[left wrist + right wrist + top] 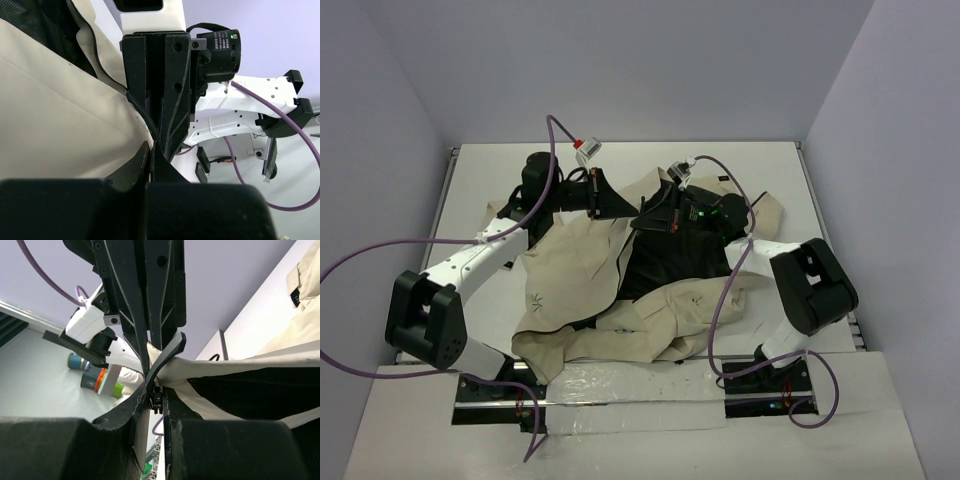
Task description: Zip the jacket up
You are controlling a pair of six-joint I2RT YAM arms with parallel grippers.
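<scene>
The beige jacket [580,270] lies spread on the table with its black lining [670,265] exposed in the middle and a small star mark [536,300] on the left panel. My left gripper [612,200] and right gripper [652,216] meet tip to tip over the jacket's upper front edge. In the left wrist view my left gripper [151,147] is shut on the beige front edge [60,110], with the dark zipper line [95,50] running up beside it. In the right wrist view my right gripper [156,390] is shut on the other front edge [210,367], with a small black zipper piece [157,401] between the fingers.
The white table [770,165] is walled at the back and both sides. Purple cables [380,250] loop from both arms. A sleeve [765,215] lies at the right under the right arm. A foil-like strip [620,385] runs along the near edge between the bases.
</scene>
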